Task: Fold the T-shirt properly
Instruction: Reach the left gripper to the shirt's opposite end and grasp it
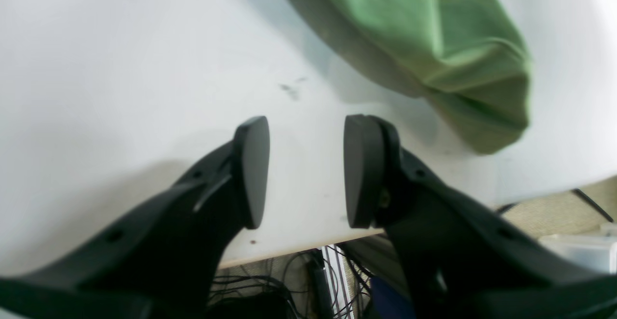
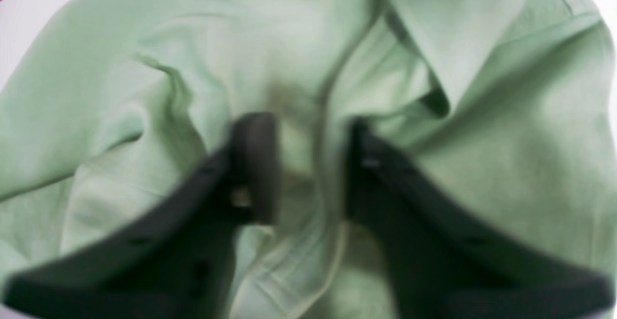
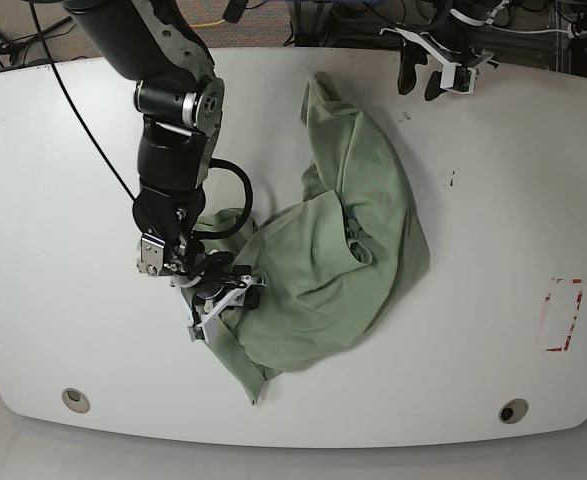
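Crumpled pale sage-green cotton T-shirt [image 3: 343,250] spread mid-way on white desk [image 3: 493,300]. Right gripper [image 2: 308,169] pressed down into its folds, a ridge of cloth between spread jaws; grip unclear. Left gripper [image 1: 306,172] parted, empty, over desk's edge beside the shirt.
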{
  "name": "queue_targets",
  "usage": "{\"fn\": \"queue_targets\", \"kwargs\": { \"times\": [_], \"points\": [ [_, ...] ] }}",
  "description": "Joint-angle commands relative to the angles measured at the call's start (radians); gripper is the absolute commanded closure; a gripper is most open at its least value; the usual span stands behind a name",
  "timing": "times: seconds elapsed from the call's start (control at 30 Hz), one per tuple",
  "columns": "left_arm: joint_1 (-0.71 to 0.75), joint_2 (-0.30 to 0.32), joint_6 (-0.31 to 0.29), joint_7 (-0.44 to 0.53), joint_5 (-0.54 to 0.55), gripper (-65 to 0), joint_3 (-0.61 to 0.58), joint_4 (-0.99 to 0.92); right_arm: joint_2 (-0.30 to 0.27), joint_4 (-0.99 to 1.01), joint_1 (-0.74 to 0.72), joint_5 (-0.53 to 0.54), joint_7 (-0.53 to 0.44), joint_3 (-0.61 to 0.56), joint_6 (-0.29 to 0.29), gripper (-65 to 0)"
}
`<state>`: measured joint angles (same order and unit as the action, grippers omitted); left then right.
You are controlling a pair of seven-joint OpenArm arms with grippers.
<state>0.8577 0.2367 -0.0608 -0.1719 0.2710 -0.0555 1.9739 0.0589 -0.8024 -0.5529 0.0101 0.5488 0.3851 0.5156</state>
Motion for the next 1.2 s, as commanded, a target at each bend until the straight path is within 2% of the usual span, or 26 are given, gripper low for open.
{"fn": "queue_targets", "kwargs": {
  "times": [0.0, 0.07, 0.27, 0.43, 0.67, 0.93, 1.07, 1.17],
  "points": [
    [-0.019, 0.003, -0.003, 0.019, 0.001, -23.7, -0.022, 0.017, 0.005, -0.015, -0.037, 0.017, -0.026, -0.001, 0.004, -7.9],
    [-0.035, 0.003, 0.0, 0.019, 0.0, -23.9, -0.042, 0.015, 0.005, -0.015, -0.046, 0.017, -0.026, -0.001, 0.004, 0.0],
    [-0.13, 0.0, 0.002, 0.008, 0.0, -24.2, -0.12, 0.003, 0.006, -0.021, -0.049, 0.018, -0.019, -0.004, 0.013, 0.0],
    [-0.194, -0.003, 0.002, -0.108, 0.001, -24.2, -0.149, -0.018, 0.003, -0.091, -0.039, 0.026, 0.009, -0.081, 0.013, 0.0],
    [-0.242, -0.003, 0.002, -0.116, 0.004, -24.2, -0.192, -0.04, 0.006, -0.271, 0.027, 0.026, 0.08, -0.159, 0.011, 0.0],
    [-0.303, -0.004, 0.002, -0.117, 0.006, -24.2, -0.258, -0.124, 0.006, -0.314, 0.047, 0.027, 0.081, -0.196, 0.005, 0.0],
    [-0.343, -0.033, 0.003, -0.119, 0.003, -24.2, -0.269, -0.166, 0.006, -0.318, 0.052, 0.027, 0.083, -0.196, 0.005, 0.0],
    [-0.375, -0.038, 0.003, -0.163, 0.003, -24.2, -0.274, -0.206, 0.006, -0.328, 0.055, 0.027, 0.083, -0.194, 0.005, 0.0]
  ]
}}
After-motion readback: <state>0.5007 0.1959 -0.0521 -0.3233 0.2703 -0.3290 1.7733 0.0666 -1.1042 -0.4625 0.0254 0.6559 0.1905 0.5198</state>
